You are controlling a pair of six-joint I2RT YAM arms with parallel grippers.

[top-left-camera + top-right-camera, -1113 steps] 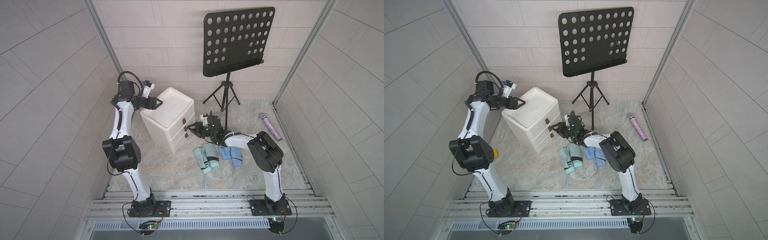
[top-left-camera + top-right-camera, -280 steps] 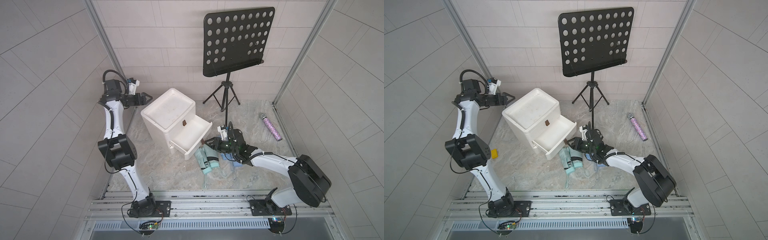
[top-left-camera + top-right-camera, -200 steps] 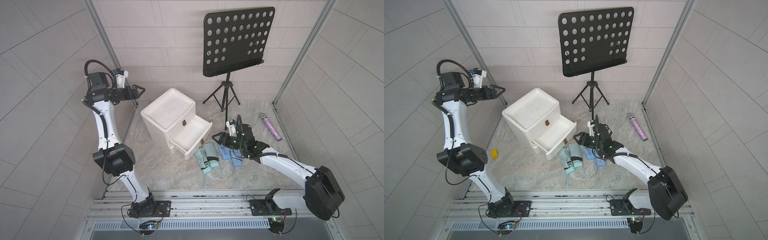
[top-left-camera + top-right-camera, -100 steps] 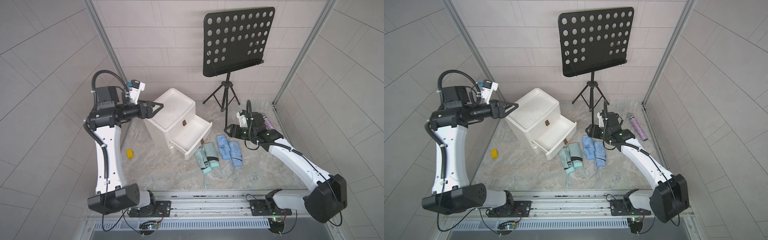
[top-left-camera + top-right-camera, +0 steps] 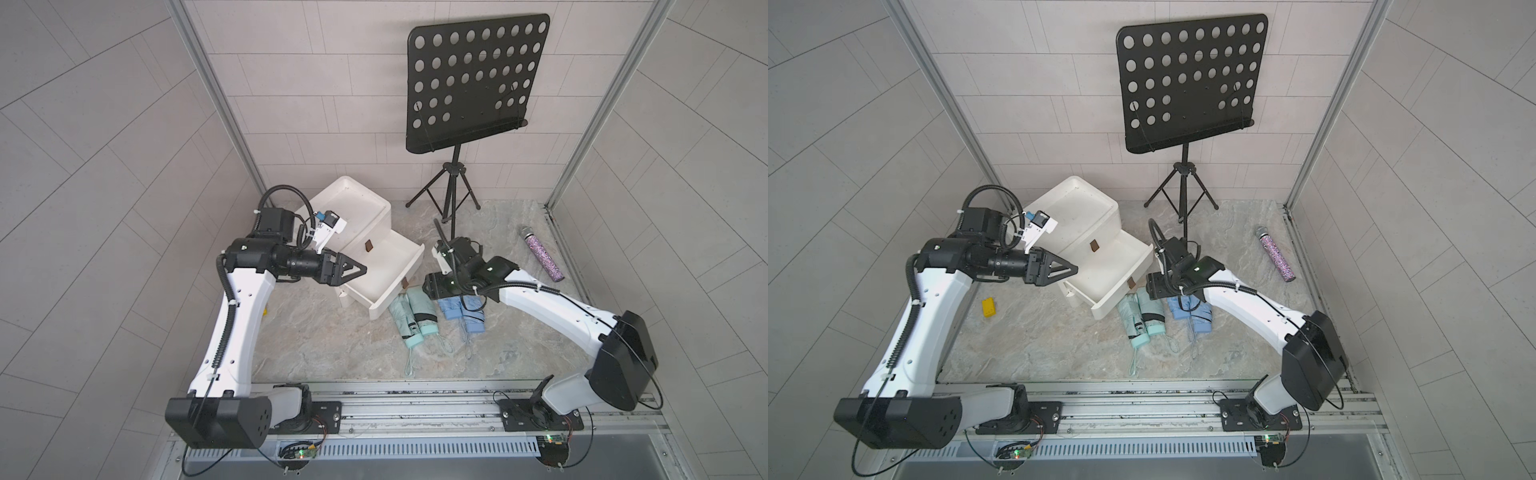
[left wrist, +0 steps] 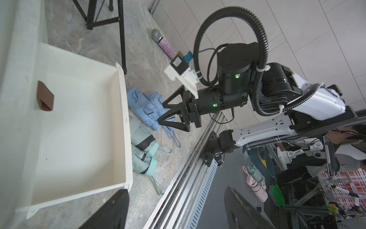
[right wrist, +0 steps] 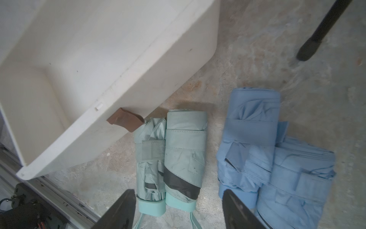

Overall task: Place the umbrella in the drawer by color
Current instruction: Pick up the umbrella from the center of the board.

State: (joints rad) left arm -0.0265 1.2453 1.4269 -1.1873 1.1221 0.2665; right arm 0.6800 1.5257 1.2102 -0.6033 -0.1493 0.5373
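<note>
The drawer [image 5: 382, 270] now stands open, so I've swung my right tool [image 6: 161, 113], apart and empty like the left tool [image 5: 360, 270], above the umbrellas [image 5: 419, 316].

Two mint-green umbrellas [image 5: 413, 316] lie folded & strapped shut on my worktop [image 5: 332, 345], side by side and touching, handles w/ wrist loops pointing away from the drawer [image 5: 380, 270]. Their tips sit right at the drawer's front; one is just under its brown pull tab [image 7: 125, 119]. Two blue umbrellas [image 5: 463, 313] lie flat just beside the green pair, on the far side from the drawer, touching each other. The drawer is white, pulled well out of my white cabinet [image 5: 349, 208], bottom in plain view.
</note>
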